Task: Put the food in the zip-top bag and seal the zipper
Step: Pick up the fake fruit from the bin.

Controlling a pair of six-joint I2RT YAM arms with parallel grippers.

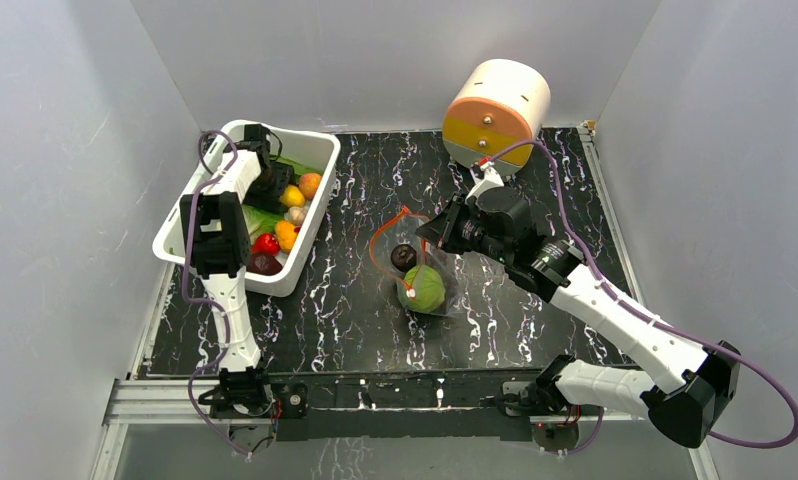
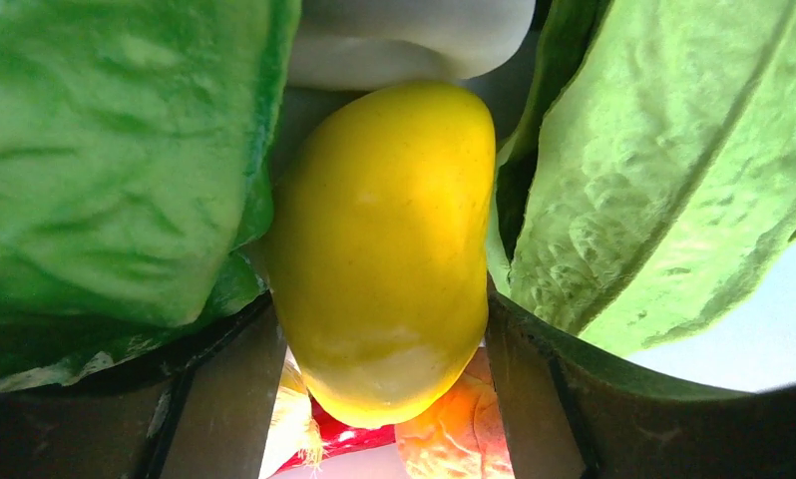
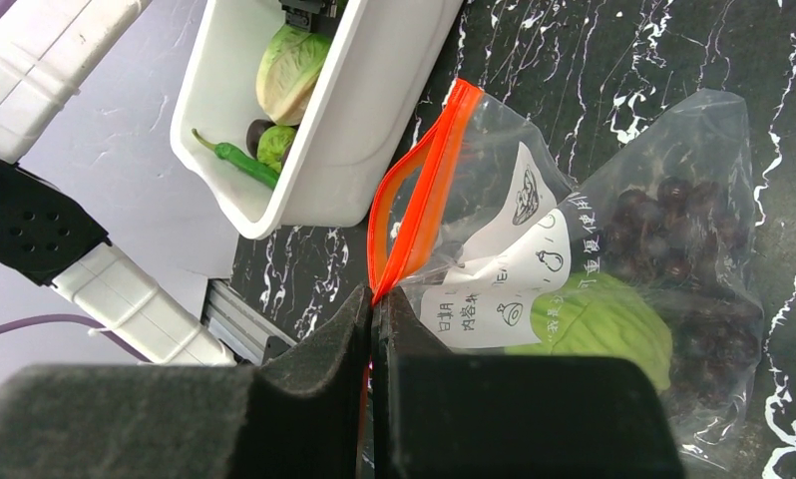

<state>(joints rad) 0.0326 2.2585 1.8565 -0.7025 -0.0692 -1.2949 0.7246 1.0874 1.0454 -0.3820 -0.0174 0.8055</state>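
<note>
Zip-top bag (image 3: 673,150) on marbled table (image 1: 375,320), white walls (image 1: 375,60); right claw (image 3: 374,299) pinching zipper (image 3: 424,190), left claw (image 2: 379,329) closing on yellow fruit (image 2: 384,230)

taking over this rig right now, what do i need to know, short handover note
Left claw: down in the white bin, closing on the yellow fruit, leafy greens on both sides.
Right claw: shut on the zipper at the mouth of the zip-top bag, which stands open.
Done: the cabbage and the grape bunch are inside the bag.
Left: carry the yellow fruit over, likely the other food from the bin too, then seal the zipper.
</note>
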